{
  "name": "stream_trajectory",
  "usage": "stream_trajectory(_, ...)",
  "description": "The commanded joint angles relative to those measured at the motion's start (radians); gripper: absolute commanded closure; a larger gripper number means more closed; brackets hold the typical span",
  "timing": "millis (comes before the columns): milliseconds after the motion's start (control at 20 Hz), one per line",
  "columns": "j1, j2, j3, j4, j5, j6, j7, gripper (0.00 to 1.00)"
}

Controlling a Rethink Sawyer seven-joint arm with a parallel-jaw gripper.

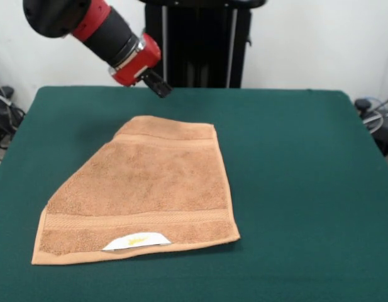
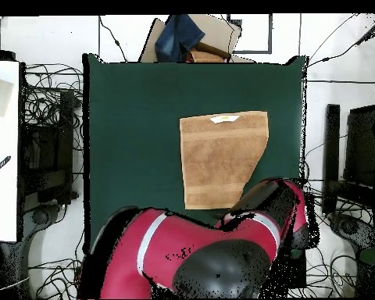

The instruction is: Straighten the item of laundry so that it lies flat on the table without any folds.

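Observation:
The item of laundry (image 1: pixel 143 195), a light orange-tan terry towel, lies on the dark green table (image 1: pixel 294 157) left of centre. Its white label (image 1: pixel 137 241) with a yellow mark shows at the near hem. The far left corner is turned in, so that side runs as a slanted edge. In the overhead view the towel (image 2: pixel 222 160) lies right of the middle of the table (image 2: pixel 136 141), with the cut corner nearest the arm. My gripper (image 1: pixel 159 86) hangs above the table just beyond the towel's far edge, apart from it. The overhead view hides it under the arm.
Cables (image 1: pixel 2 113) lie on the floor off the table's left side, and more sit off the right side. In the overhead view a cardboard box with a blue cloth (image 2: pixel 187 35) stands past the far edge, and a white surface (image 2: pixel 3 148) lies at the left.

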Motion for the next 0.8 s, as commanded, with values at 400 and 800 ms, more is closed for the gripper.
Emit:
stream_trajectory(400,0.043,0.026,0.137,-0.155,0.015,-0.067,0.36,1.0)
stream_trajectory(800,0.061,0.147,0.133,-0.209,0.097,0.235,0.16,1.0)
